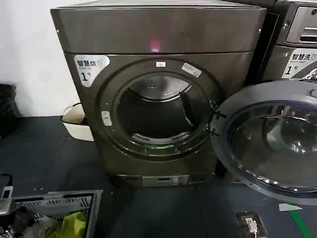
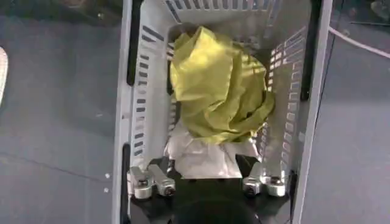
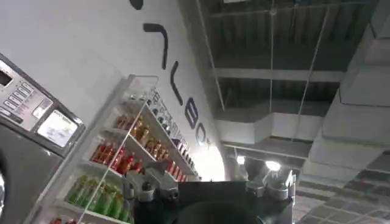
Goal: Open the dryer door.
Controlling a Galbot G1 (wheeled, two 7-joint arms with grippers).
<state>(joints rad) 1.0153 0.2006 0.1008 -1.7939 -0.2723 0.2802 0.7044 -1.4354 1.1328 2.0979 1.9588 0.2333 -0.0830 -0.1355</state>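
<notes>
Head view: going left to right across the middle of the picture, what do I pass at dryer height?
Dark bin at the wall → white basket beside the dryer → dryer drum opening → open dryer door, swung out to the right.

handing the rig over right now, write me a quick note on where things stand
Left gripper: open, hanging over the laundry basket that holds a yellow-green cloth, holding nothing.
Right gripper: open, pointed up toward the ceiling, away from the dryer.
Dryer door: swung wide open to the robot's right; drum exposed.
Done: door is open.
Left: nothing for this task.
</notes>
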